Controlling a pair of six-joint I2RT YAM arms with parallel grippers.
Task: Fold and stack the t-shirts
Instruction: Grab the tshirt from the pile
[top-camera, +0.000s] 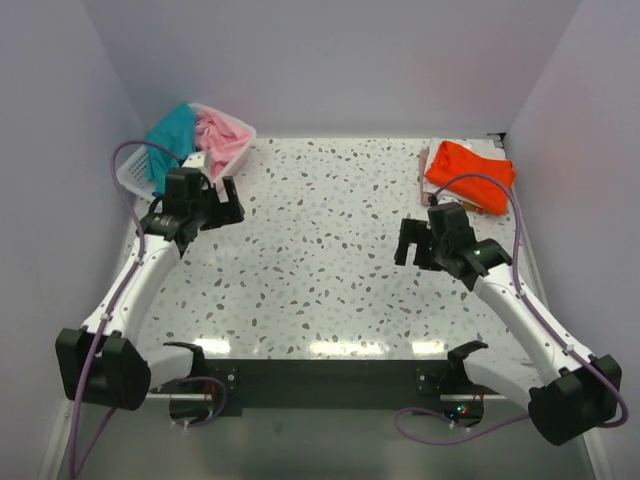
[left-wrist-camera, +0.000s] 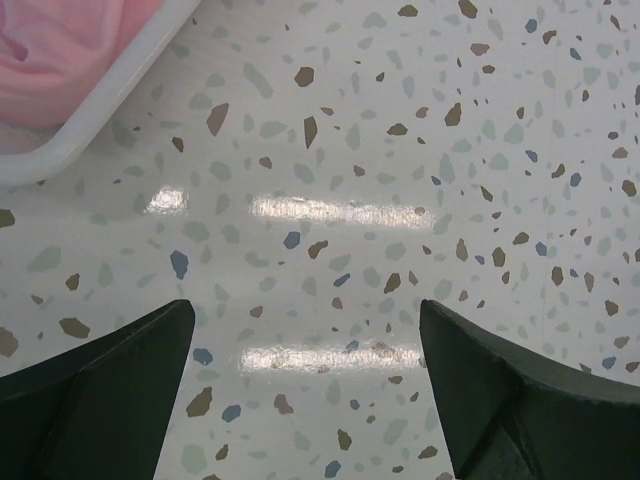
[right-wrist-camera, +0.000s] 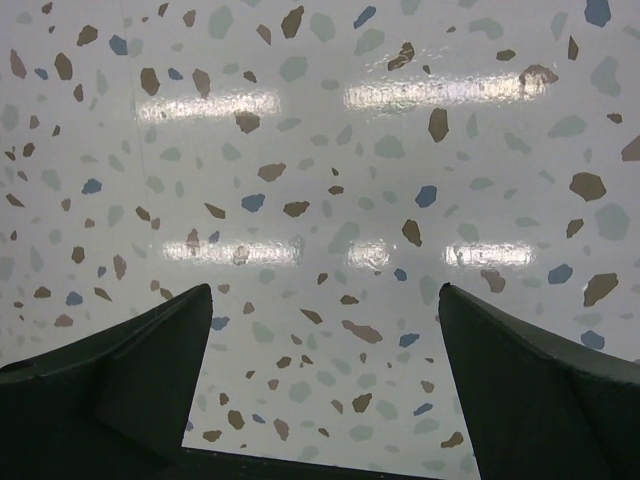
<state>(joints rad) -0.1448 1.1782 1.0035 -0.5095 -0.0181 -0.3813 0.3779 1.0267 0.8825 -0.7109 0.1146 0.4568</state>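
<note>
Both grippers spread wide over the speckled table (top-camera: 320, 260), neither holding anything.

From my overhead feed, the left gripper (top-camera: 226, 206) hangs toward 10 o'clock and the right gripper (top-camera: 412, 246) toward 3 o'clock, each fully open with only tabletop between its fingers. Farther back at 2 o'clock, the orange t-shirt (top-camera: 468, 172) lies folded on a pale layer of cloth. In the far corner at 10 o'clock, the white basket (top-camera: 135, 176) holds the teal t-shirt (top-camera: 170, 130) and the pink t-shirt (top-camera: 222, 132), both crumpled, just beyond the left gripper.
</note>
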